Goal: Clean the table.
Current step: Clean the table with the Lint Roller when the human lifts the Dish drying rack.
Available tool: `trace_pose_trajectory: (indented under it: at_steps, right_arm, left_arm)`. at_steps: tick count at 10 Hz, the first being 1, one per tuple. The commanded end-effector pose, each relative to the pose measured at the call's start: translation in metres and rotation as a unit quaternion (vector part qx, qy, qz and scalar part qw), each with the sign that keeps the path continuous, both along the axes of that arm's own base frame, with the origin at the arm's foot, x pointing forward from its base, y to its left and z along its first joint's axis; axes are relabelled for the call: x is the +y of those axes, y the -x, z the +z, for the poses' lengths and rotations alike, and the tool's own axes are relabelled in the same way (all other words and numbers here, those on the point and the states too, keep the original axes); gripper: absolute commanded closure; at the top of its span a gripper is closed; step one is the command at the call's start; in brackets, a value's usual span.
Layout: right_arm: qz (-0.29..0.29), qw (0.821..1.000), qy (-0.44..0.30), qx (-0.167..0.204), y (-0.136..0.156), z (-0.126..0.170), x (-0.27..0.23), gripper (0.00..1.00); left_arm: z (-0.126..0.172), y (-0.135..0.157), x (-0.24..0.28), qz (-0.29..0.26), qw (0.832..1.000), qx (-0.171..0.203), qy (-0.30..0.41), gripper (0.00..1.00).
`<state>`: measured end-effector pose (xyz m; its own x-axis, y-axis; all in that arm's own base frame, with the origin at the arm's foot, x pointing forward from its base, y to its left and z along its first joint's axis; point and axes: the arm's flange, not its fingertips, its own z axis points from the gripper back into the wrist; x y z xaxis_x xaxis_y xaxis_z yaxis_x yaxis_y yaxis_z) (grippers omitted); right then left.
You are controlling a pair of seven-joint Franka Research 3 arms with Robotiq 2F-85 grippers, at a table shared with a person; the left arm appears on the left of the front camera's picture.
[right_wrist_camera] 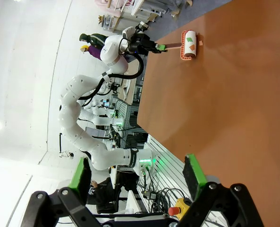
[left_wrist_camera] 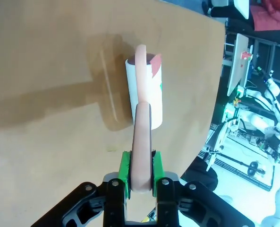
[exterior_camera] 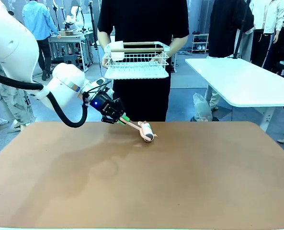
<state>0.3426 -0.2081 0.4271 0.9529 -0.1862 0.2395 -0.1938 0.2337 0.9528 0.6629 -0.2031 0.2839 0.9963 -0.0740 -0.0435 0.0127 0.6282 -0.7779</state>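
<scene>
Left wrist view: left gripper clamped on the pink handle of a white cylindrical lint roller resting on the matte terracotta table.
A tilting wrist could lift the roller or twist its handle loose.

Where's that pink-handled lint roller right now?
In the front view, the pink-handled white lint roller rests on the reddish-brown table near its far edge, its handle clamped in the left end effector.

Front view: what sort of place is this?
Probably a robotics lab, not a home: the left gripper holds a lint roller at the terracotta table, a white-topped table stands beyond, and another white robot arm stands in the background.
</scene>
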Motion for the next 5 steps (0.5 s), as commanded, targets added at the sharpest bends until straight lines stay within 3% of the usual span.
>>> trace_pose_trajectory:
  at_steps: [1, 5]
  right_arm:
    - [0.000, 1.000, 0.000, -0.005, 0.001, 0.003, 0.000, 0.00]
    - [0.000, 1.000, 0.000, -0.005, 0.001, 0.003, 0.000, 0.00]
  left_arm:
    - [-0.013, 0.008, -0.015, 0.012, 1.000, 0.008, -0.019, 0.78]
    - [-0.023, 0.011, -0.051, 0.003, 1.000, 0.004, -0.024, 0.78]
